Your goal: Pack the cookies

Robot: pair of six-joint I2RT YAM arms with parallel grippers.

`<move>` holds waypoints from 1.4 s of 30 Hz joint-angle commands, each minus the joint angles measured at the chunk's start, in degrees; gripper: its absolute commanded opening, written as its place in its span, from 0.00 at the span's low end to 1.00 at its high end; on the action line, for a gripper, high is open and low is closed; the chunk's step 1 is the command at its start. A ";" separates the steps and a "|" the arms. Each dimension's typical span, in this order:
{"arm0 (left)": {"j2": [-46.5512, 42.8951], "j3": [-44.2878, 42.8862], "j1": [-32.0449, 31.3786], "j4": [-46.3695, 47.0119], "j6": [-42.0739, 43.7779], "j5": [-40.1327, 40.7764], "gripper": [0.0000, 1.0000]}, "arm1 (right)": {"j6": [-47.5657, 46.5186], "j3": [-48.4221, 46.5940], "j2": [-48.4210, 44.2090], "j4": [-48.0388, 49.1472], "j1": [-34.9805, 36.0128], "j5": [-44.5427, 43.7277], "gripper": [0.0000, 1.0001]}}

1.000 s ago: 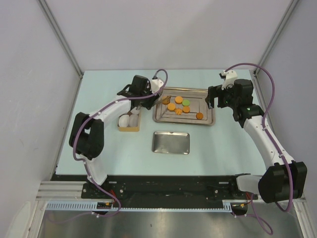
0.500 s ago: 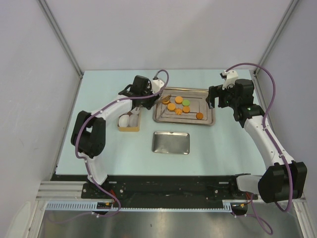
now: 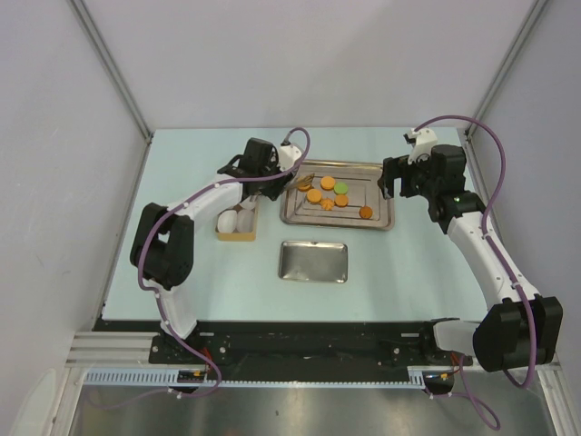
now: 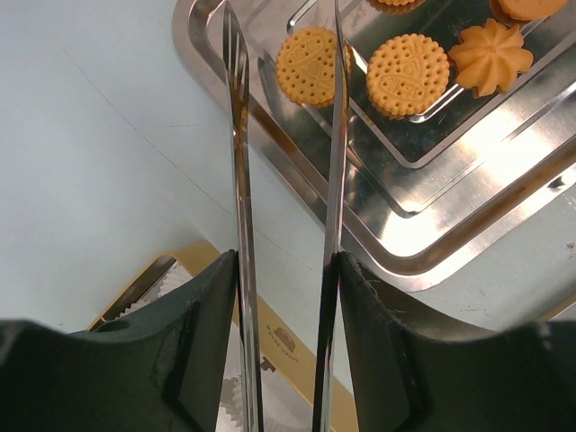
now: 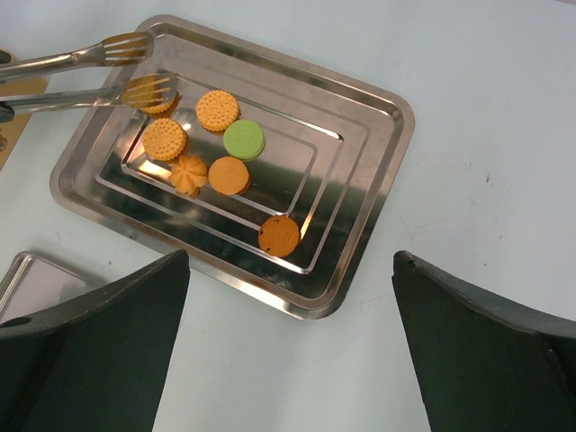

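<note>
- Left gripper [image 4: 286,270]: pinching steel tongs [image 4: 239,135]. The forked tips stand apart over the far-left cookie; contact cannot be told.
- Right gripper [image 5: 288,351]: spread wide, holding nothing, at the tray's right.
- Cookies [image 5: 229,175]: seven, all lying in the large steel tray [image 5: 378,101].
- Paper-cup box [image 3: 234,223]: left of tray.
- Step, as judged: picking up a cookie.
- Next: squeeze gently, lift, carry left.

Cookies [image 3: 328,183] lie in the large tray [image 3: 381,218], behind the small tray [image 3: 313,262], right of the box [image 3: 235,237].

Small steel tray [image 3: 313,262] near cardboard box [image 3: 236,237] of paper cups [image 3: 228,221]
</note>
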State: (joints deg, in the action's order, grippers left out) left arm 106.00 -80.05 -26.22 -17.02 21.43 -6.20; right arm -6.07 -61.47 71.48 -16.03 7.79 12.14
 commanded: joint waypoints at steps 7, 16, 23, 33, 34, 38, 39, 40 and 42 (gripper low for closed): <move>-1.76 -0.02 -0.59 1.37 0.19 -0.31 0.53 | -0.17 -0.67 -0.38 0.56 -0.15 0.78 1.00; -1.49 1.56 -0.50 1.28 0.45 0.13 0.53 | -0.17 -0.67 -0.64 0.56 -0.32 0.78 1.00; -1.41 2.62 -0.59 1.37 0.54 -0.04 0.49 | -0.26 -0.75 -0.73 0.56 -0.32 0.87 1.00; -2.72 3.32 -0.59 1.46 0.72 0.66 0.42 | -0.26 -0.75 -0.99 0.56 -0.50 1.04 1.00; -2.98 3.32 -0.59 1.55 0.54 0.75 0.41 | -0.26 -0.67 -0.99 0.56 -0.41 1.04 1.00; -3.95 3.06 -0.59 1.37 0.54 1.01 0.41 | -0.26 -0.67 -1.08 0.56 -0.50 1.22 1.00; -4.22 2.97 -0.59 1.28 0.54 1.01 0.40 | -0.18 -0.75 -1.08 0.48 -0.50 1.22 1.00; -4.83 3.06 -0.59 1.28 0.45 1.10 0.40 | -0.17 -0.67 -1.08 0.48 -0.50 1.22 1.00; -5.18 2.97 -0.59 1.28 0.28 1.27 0.39 | -0.17 -0.75 -1.08 0.48 -0.50 1.30 1.00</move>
State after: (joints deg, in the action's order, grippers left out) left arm 105.23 -76.69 -26.41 -17.17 21.47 -5.67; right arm -6.07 -61.47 71.46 -16.05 7.64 12.56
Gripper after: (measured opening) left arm 0.409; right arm 0.994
